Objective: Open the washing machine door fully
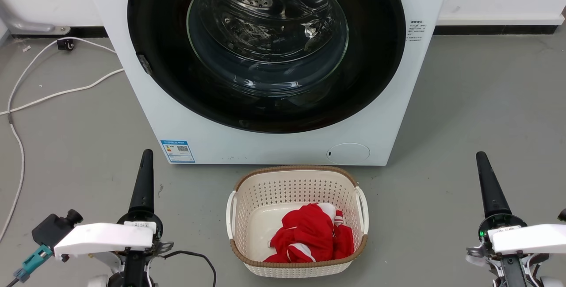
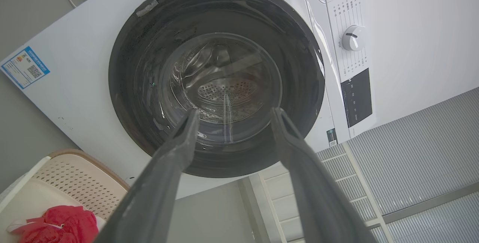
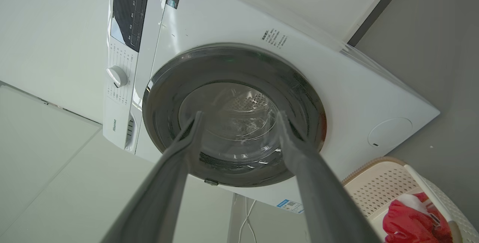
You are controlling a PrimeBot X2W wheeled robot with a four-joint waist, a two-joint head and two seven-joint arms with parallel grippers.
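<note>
washer: 1 | door: 1 | basket: 1 | red cloth heap: 1 | label: 1 | flap: 1 | knob: 1 | grippers: 2 (left gripper, right gripper)

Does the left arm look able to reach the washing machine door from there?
Probably yes: bare floor lies between the left arm and the washing machine door; the laundry basket sits aside.

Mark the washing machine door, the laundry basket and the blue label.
washing machine door [image 1: 265,44], head view, on the central glass bowl.
laundry basket [image 1: 294,187], head view, on its perforated back wall.
blue label [image 1: 177,151], head view, on the sticker's middle.
</note>
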